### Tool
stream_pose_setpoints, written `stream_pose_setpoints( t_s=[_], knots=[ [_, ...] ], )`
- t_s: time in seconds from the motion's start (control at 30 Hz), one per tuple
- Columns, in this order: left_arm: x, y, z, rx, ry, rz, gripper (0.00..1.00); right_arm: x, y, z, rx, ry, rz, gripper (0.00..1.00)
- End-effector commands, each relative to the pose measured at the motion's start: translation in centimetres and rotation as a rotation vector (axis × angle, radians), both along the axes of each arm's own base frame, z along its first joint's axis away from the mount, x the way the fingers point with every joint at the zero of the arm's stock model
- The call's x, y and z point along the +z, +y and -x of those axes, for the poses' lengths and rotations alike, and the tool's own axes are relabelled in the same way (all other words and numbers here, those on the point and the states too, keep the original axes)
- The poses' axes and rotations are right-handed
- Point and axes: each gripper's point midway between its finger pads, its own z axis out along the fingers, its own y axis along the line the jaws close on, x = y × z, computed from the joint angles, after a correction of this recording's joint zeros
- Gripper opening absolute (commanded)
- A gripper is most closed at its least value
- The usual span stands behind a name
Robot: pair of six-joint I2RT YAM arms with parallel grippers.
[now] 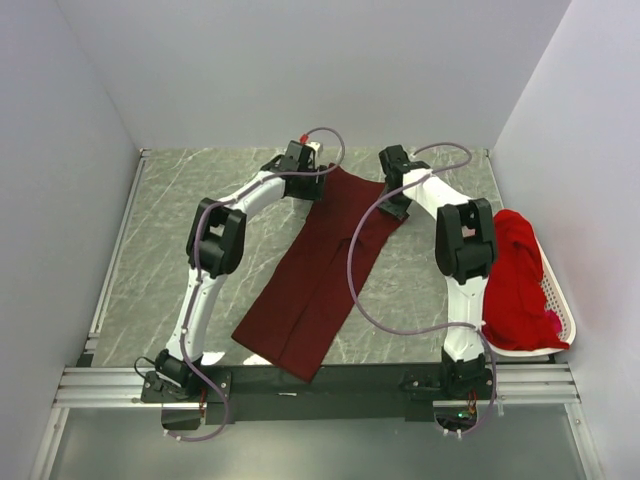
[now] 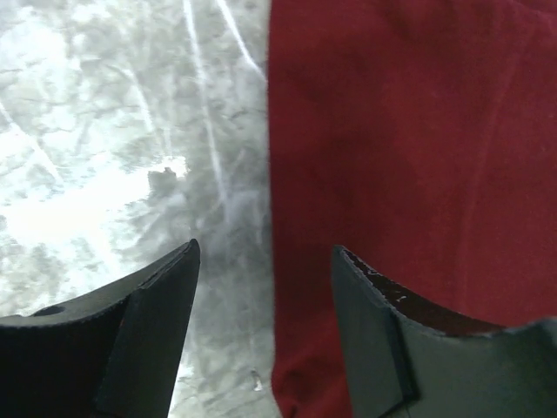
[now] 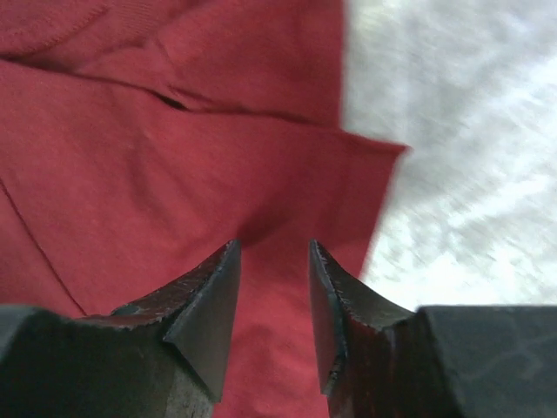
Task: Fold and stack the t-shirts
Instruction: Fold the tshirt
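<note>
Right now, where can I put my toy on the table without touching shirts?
The biggest bare patch of grey marble table is between the left arm and the left wall. A smaller one lies between the dark maroon cloth t-shirt and the right arm, crossed by a purple cable. Crowded: the white perforated plastic basket heaped with red shirts.

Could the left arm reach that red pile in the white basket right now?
Probably not easily: the red pile lies in the basket at the far right, with the right arm standing between.

Grey marbled tabletop [image 1: 200, 190] beneath left gripper [image 2: 265, 248]; plain white walls [image 1: 320, 70] beyond and flanking it; even, diffuse light
</note>
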Motion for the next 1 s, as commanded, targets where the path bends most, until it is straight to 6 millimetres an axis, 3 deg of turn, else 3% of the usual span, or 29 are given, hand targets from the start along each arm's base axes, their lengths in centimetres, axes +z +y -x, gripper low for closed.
stream_pose_setpoints(
  t_s=[0.0,0.13,0.2,0.27,0.3,0.33,0.4,0.47,0.5,0.57,0.6,0.63,0.7,0.77,0.8,0.83,0.97],
  knots=[
    [0.5,-1.6,-0.2,-0.028,-0.05,-0.027,0.67,-0.7,0.4,-0.9,0.018,0.022,-0.021,0.44],
    [-0.6,-2.4,0.4,-0.025,-0.046,-0.024,0.59,-1.6,1.0,-2.0,0.051,0.044,-0.023,0.43],
    [-1.3,-2.2,0.4,-0.004,-0.048,-0.05,0.56,-1.0,1.6,-2.8,0.069,0.032,-0.034,0.43],
    [-1.6,-1.6,0.1,0.042,-0.056,-0.075,0.47,-1.4,1.9,-3.1,0.096,0.048,-0.037,0.43],
    [-1.6,-1.6,0.1,0.063,-0.056,-0.076,0.44,-0.6,2.3,-4.1,0.106,0.026,-0.049,0.43],
    [-1.6,-1.4,0.0,0.076,-0.056,-0.079,0.34,-1.4,2.5,-4.2,0.124,0.046,-0.043,0.43],
    [-1.7,-0.4,-0.2,0.132,-0.062,-0.108,0.25,-0.6,3.2,-5.3,0.15,0.032,-0.044,0.44],
    [-1.3,0.5,-0.4,0.198,-0.061,-0.112,0.17,-1.6,4.1,-5.6,0.196,0.049,-0.05,0.45],
    [-1.2,1.7,-0.8,0.281,-0.068,-0.118,0.15,-0.5,4.8,-6.8,0.217,0.011,-0.058,0.46],
    [-1.0,3.2,-0.5,0.346,-0.054,-0.099,0.14,-1.0,6.2,-7.2,0.288,0.01,-0.056,0.49],
    [-0.7,4.6,-1.0,0.418,-0.054,-0.068,0.14,0.1,6.8,-8.3,0.31,-0.032,-0.056,0.53],
    [-1.9,5.7,-0.4,0.446,-0.027,-0.075,0.14,0.0,7.1,-8.5,0.34,-0.037,-0.041,0.56],
    [-0.8,7.9,-1.0,0.511,-0.048,-0.045,0.14,0.5,8.1,-9.2,0.383,-0.087,-0.036,0.62],
    [-1.0,9.7,-0.6,0.55,-0.043,-0.05,0.14,3.2,8.9,-10.5,0.421,-0.201,-0.006,0.89],
    [-0.9,10.6,-0.7,0.565,-0.046,-0.055,0.14,3.2,8.9,-10.3,0.433,-0.212,0.013,0.9],
    [-0.9,11.2,-0.7,0.574,-0.05,-0.059,0.15,6.3,9.0,-11.2,0.444,-0.301,0.033,0.9],
    [-1.2,13.1,-0.7,0.625,-0.035,-0.083,0.2,12.5,8.6,-11.9,0.437,-0.427,0.077,0.91]
  ],
)
